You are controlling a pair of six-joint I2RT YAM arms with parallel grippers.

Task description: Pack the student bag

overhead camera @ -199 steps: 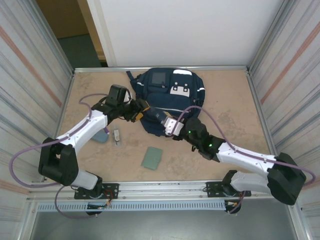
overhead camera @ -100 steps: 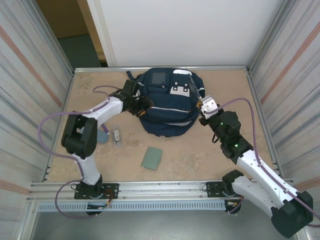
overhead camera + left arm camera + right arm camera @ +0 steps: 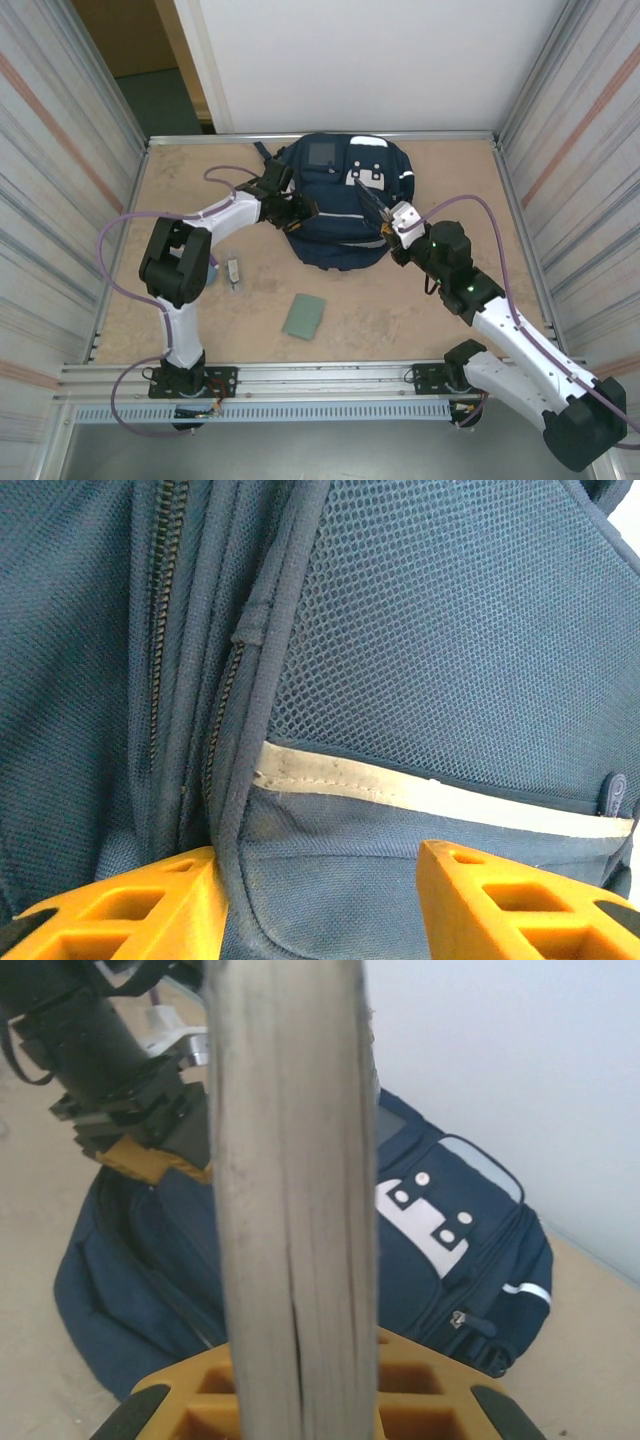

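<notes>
The student bag [image 3: 340, 205], navy with a white buckle patch [image 3: 365, 176], lies at the back middle of the table. My left gripper [image 3: 300, 212] is against its left side. In the left wrist view its orange fingers [image 3: 150, 910] stand apart with bag fabric [image 3: 330, 860] between them, and a piped seam lies against the left finger. My right gripper [image 3: 392, 226] is at the bag's right side, shut on a book [image 3: 372, 200] held edge-on. The book's grey page edge [image 3: 290, 1200] stands upright before the bag [image 3: 440, 1220].
A grey-green flat pad [image 3: 303, 316] lies on the table in front of the bag. A small pale item [image 3: 233, 272] and a bluish thing [image 3: 208, 271] sit by the left arm's elbow. Pale striped walls close in both sides.
My left gripper has slid right along the bag's left side. The right arm has swung with the book from the bag's near edge to its right side, then in a little.
</notes>
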